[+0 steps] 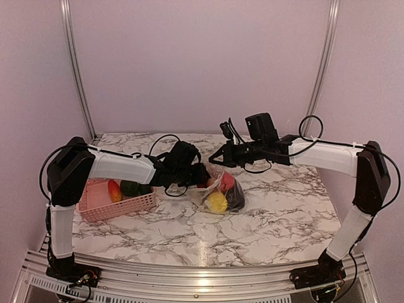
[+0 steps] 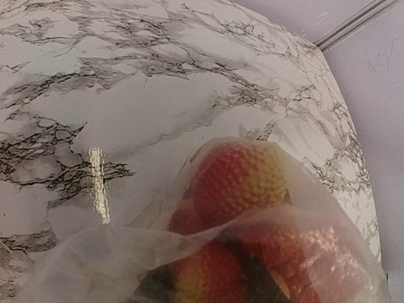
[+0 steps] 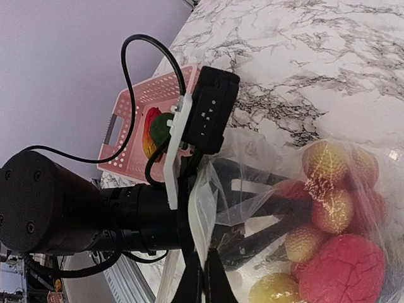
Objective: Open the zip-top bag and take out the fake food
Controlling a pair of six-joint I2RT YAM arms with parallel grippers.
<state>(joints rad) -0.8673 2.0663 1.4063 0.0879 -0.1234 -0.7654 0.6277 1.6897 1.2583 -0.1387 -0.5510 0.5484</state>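
The zip-top bag (image 1: 230, 199) lies at mid table with the fake food inside: a yellow piece (image 1: 217, 202), a red piece (image 1: 227, 181) and a dark purple piece (image 1: 237, 194). My right gripper (image 1: 219, 159) is shut on the bag's upper rim; in the right wrist view (image 3: 211, 281) its fingers pinch the white zip strip. My left gripper (image 1: 205, 178) reaches into the bag's mouth. Seen through the plastic (image 3: 259, 148), its dark fingers (image 3: 268, 237) are spread beside bumpy red and yellow fruits (image 3: 328, 211). The left wrist view shows a red-yellow bumpy fruit (image 2: 243, 180) under plastic (image 2: 113, 252); its own fingers are hidden.
A pink perforated basket (image 1: 101, 210) stands at the left and holds an orange-red fruit (image 1: 114, 189) and a green one (image 1: 132, 187). It also shows in the right wrist view (image 3: 136, 104). Marble table (image 1: 284, 208); metal rail along the near edge.
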